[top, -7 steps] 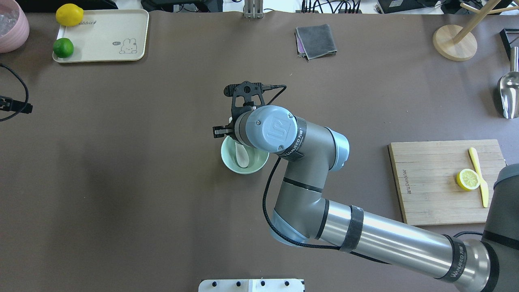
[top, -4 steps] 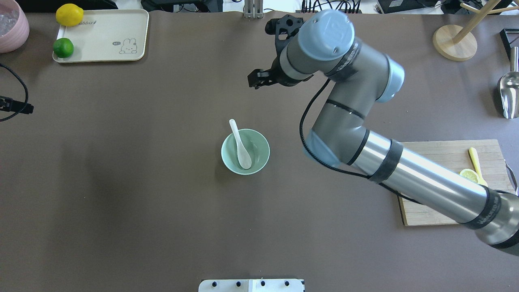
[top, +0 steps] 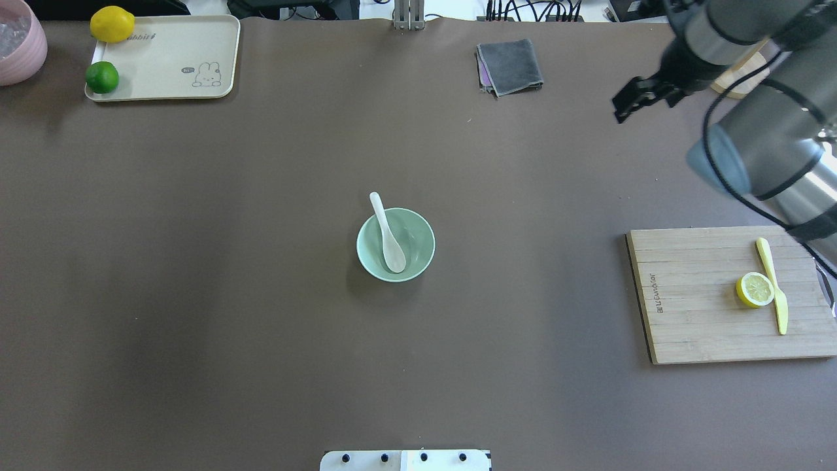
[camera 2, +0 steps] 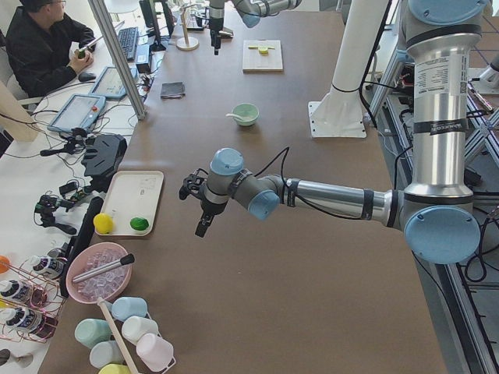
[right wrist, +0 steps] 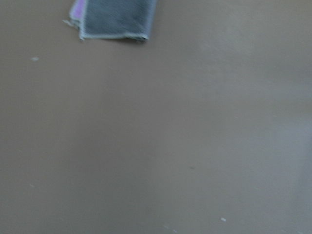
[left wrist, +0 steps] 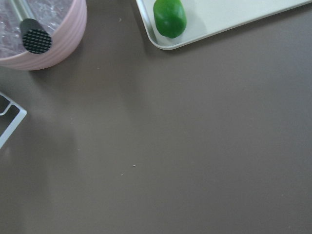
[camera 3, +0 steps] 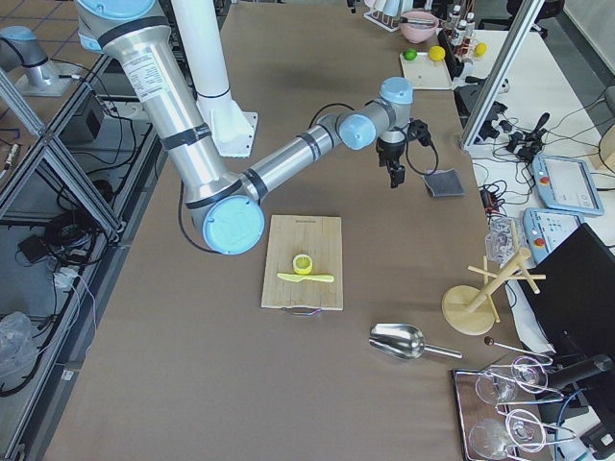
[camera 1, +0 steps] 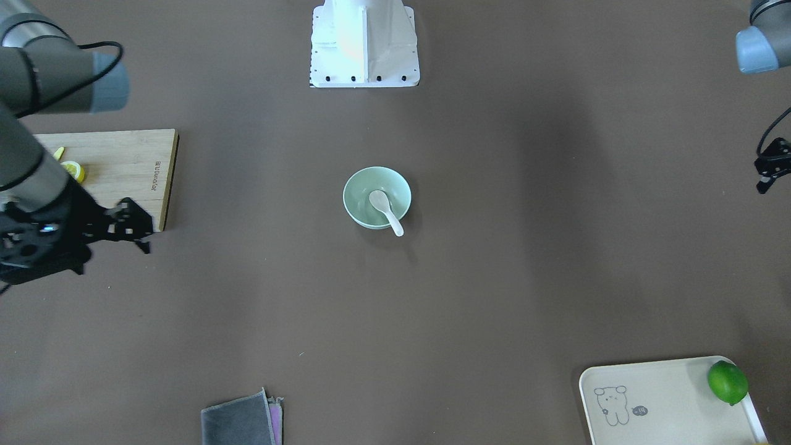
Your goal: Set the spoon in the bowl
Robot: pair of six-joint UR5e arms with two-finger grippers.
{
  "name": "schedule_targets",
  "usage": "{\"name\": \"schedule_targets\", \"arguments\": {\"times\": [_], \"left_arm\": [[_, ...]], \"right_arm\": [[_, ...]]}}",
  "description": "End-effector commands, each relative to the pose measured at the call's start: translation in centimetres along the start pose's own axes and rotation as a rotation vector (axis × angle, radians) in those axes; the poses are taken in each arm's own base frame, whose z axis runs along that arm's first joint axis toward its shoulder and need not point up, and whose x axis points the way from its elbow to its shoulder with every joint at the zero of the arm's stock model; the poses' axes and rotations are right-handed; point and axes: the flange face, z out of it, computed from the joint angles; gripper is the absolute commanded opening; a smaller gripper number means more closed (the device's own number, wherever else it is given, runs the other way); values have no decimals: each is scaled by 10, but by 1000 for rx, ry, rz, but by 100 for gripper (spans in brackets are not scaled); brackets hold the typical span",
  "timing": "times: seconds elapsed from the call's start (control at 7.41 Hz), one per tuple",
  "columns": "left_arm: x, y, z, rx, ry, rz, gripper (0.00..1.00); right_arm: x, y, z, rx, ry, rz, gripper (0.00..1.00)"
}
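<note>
One slatted bamboo cutting board (top: 693, 294) lies near-right on the matte brown desk (top: 261, 327). On it a cut lemon half (top: 754, 290) sits just beside a slim yellow plastic knife (top: 770, 268). At the desk's centre sits the round, smooth mint-green bowl (top: 424, 252). The glossy white spoon (top: 388, 235) is in it, oval scoop down inside, long slim handle leaning on the far-left rim and poking past it. Farther back lies a folded grey cloth (top: 510, 65) with a purple edge. To the right of the cloth, the right jaws hang above the desk, apart and holding nothing. At the far-left corner, a cream tray (top: 163, 65) with rounded corners holds a lime (top: 102, 77) and a lemon (top: 112, 23). A ribbed pink bowl (top: 33, 59) stands just left of it. The left jaws hover near that tray; whether they are apart or together cannot be told.
</note>
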Motion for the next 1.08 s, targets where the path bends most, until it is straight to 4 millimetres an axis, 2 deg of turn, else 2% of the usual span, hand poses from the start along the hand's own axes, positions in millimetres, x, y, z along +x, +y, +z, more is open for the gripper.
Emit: {"name": "schedule_targets", "arguments": {"times": [0.0, 0.13, 0.27, 0.4, 0.54, 0.67, 0.94], "left_arm": [[-64, 17, -42, -30, 8, -121, 98], [-71, 28, -46, -44, 64, -165, 98], [-76, 42, -43, -57, 88, -188, 98], [-80, 56, -38, -71, 88, -202, 98], [-80, 58, -38, -72, 88, -203, 98], [-81, 59, -36, -76, 88, -206, 98], [-82, 59, -36, -76, 86, -206, 98]], "right_arm": [[144, 99, 0, -85, -32, 52, 100], [192, 145, -7, -89, -90, 159, 100], [226, 189, -9, -92, -107, 245, 100], [246, 217, -6, -104, -98, 301, 100], [268, 236, -6, -105, -97, 359, 100], [280, 257, -4, -113, -96, 398, 100], [286, 258, -10, -100, -84, 411, 100]]}}
